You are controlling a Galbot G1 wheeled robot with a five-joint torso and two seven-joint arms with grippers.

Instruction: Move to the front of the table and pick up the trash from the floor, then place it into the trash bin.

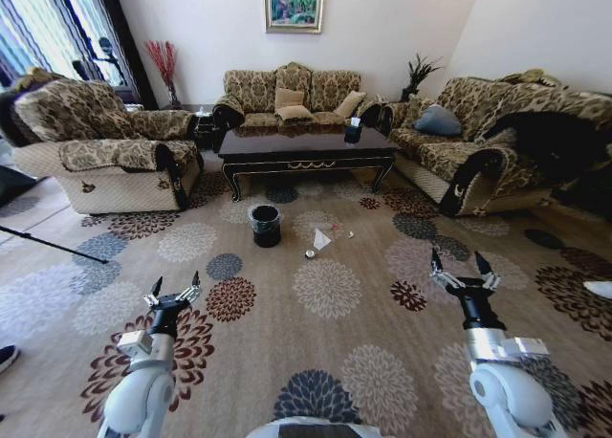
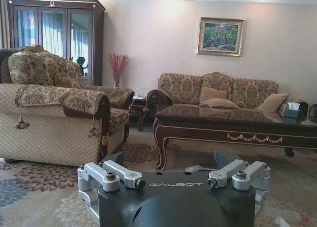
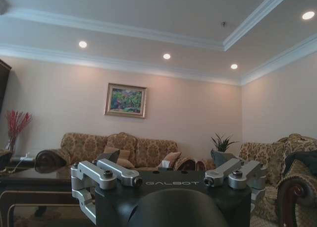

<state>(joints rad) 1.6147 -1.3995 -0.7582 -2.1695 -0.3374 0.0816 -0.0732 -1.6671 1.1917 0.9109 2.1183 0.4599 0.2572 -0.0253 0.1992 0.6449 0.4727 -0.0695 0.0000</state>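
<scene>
Trash (image 1: 322, 239) on patterned carpet (image 1: 325, 290), just right of the trash bin (image 1: 265, 224), in front of the dark wooden worktop (image 1: 306, 149).

White folded paper stands peaked, a small silvery can (image 1: 310, 253) lies near its left side, and a tiny scrap (image 1: 350, 234) lies to its right. Sofas (image 1: 292, 96) flank the worktop on three sides; open carpet lies between robot and litter. Left gripper (image 1: 176, 290) and right gripper (image 1: 462, 269) hover low, well short of the litter, both spread wide and empty.

A beige floral-patterned carpet (image 1: 363, 314) was laid underfoot; on it were set a small black lined bin (image 1: 265, 225), a folded white paper (image 1: 321, 238) and a small silvery can (image 1: 310, 254).
</scene>
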